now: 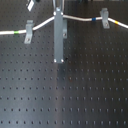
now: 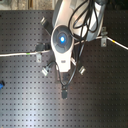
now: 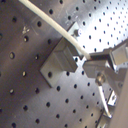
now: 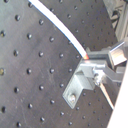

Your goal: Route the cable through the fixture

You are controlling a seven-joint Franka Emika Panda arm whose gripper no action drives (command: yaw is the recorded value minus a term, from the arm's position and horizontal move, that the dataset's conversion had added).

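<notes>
The white cable [image 1: 80, 18] runs across the far side of the board, with a green band at the first exterior view's left and blue and yellow bands at its right. It rises to a peak at the long grey gripper bar [image 1: 59, 40]. The narrow upright fixture [image 1: 105, 17] stands at the right with the cable at its top; it also shows in the second exterior view [image 2: 103, 39]. In both wrist views my gripper [image 3: 92, 62] [image 4: 91, 60] is shut on the cable [image 3: 50, 22] [image 4: 60, 27], right beside a grey clip [image 3: 59, 61] [image 4: 80, 85]. I cannot tell which clip that is.
A wider grey clip with a slanted foot [image 1: 29, 31] [image 2: 39, 52] holds the cable at the left. Another clip [image 1: 31, 5] [image 2: 44, 22] stands further back. The black perforated board [image 1: 65, 95] spreads in front. The arm's body [image 2: 62, 40] hides the cable's middle in the second exterior view.
</notes>
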